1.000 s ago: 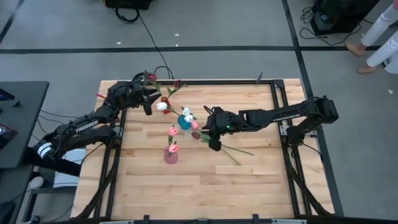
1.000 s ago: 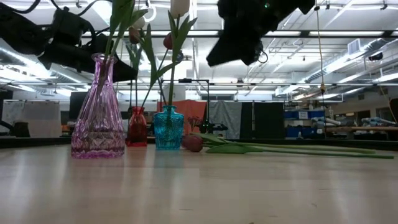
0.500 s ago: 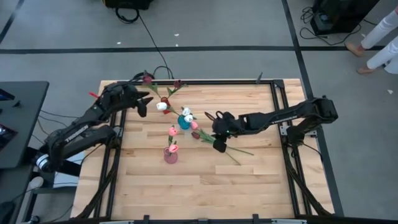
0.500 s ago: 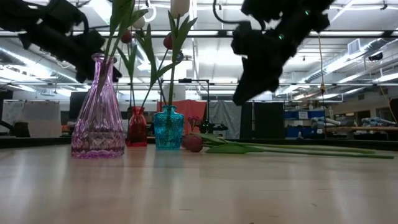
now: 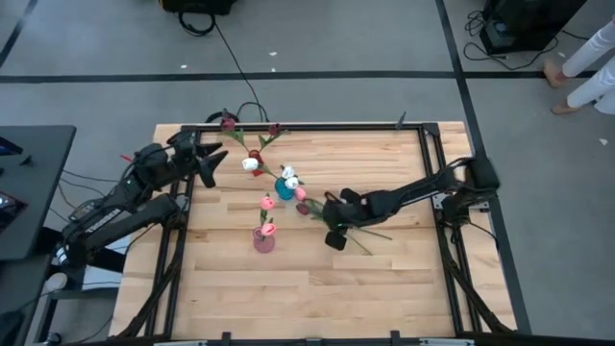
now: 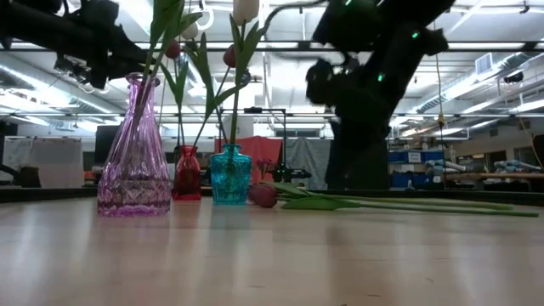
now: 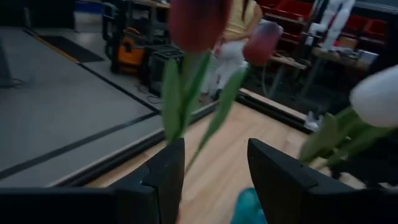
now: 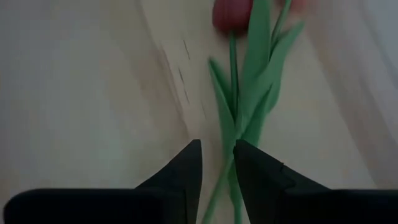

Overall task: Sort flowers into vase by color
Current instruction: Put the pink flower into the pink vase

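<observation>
Two tulips lie flat on the table (image 5: 360, 234), a dark red bloom (image 8: 231, 15) pointing at the teal vase, the stems (image 6: 399, 203) trailing right. My right gripper (image 5: 333, 236) is down at the table with its fingers a narrow gap apart, astride the green stems (image 8: 231, 106); whether they touch, I cannot tell. My left gripper (image 5: 211, 161) hovers open at the far left corner, to the left of the dark red blooms (image 7: 199, 22) and a little nearer. Pink tulips stand in the purple-pink vase (image 6: 133, 161), white ones in the teal vase (image 6: 230, 174), dark red ones in the red vase (image 6: 188, 174).
The three vases stand close together left of centre, the purple-pink one (image 5: 263, 240) nearest, the teal one (image 5: 284, 188) just left of the lying blooms. A black frame (image 5: 423, 154) edges the table. Bare wood (image 5: 317, 288) fills the near half.
My right gripper has come down from well above the table to the lying tulips' stems, shifting slightly toward the near edge. My left arm has drawn back from the vases toward the table's left edge. The lying tulips have stayed where they were.
</observation>
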You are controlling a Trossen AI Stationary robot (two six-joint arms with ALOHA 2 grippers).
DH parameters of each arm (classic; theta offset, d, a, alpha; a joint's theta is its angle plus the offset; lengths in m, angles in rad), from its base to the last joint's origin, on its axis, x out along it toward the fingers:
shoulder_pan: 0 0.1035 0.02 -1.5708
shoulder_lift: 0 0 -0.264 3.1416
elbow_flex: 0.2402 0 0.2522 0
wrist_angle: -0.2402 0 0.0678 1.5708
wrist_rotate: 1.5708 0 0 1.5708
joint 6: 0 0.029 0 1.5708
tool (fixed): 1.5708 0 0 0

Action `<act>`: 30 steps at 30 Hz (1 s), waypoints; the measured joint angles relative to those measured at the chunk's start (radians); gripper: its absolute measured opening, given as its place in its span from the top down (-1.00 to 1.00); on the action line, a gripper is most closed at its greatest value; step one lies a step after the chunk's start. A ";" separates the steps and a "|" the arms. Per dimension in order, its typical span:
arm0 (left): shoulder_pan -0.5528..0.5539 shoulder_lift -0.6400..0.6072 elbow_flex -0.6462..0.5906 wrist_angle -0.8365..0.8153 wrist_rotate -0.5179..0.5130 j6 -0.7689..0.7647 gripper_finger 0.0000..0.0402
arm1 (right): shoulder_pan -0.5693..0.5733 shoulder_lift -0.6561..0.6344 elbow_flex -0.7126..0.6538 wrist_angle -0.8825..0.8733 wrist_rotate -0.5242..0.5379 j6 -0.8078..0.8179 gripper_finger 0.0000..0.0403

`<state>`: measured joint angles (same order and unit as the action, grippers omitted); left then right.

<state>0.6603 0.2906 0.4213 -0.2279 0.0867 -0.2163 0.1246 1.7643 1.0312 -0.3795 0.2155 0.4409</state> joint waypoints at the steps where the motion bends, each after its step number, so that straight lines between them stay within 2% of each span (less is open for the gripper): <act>1: -0.017 0.001 0.000 -0.005 -0.003 -0.003 0.10 | 0.000 0.025 0.026 -0.039 0.000 -0.011 0.47; 6: -0.079 0.001 0.000 -0.033 -0.010 -0.018 0.10 | 0.008 0.110 0.131 -0.157 0.054 -0.062 0.48; 12: -0.106 0.002 -0.001 -0.069 -0.010 -0.021 0.10 | 0.015 0.158 0.168 -0.185 0.082 -0.103 0.51; 15: -0.106 0.001 -0.001 -0.067 -0.010 -0.021 0.10 | 0.014 0.163 0.167 -0.200 0.080 -0.100 0.63; 19: -0.106 0.001 0.000 -0.064 -0.010 -0.021 0.10 | 0.014 0.162 0.167 -0.218 0.081 -0.092 0.91; 21: -0.106 0.001 -0.001 -0.064 -0.009 -0.021 0.09 | 0.014 0.161 0.167 -0.222 0.078 -0.092 0.95; 25: -0.106 0.001 -0.001 -0.063 -0.001 -0.021 0.09 | 0.014 0.122 0.166 -0.263 0.071 -0.076 0.94; 30: -0.106 0.001 -0.001 -0.044 0.032 -0.024 0.09 | 0.024 -0.013 0.166 -0.306 0.087 -0.070 0.97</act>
<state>0.5541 0.2920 0.4206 -0.2723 0.1182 -0.2401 0.1481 1.7515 1.1969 -0.6852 0.3027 0.3706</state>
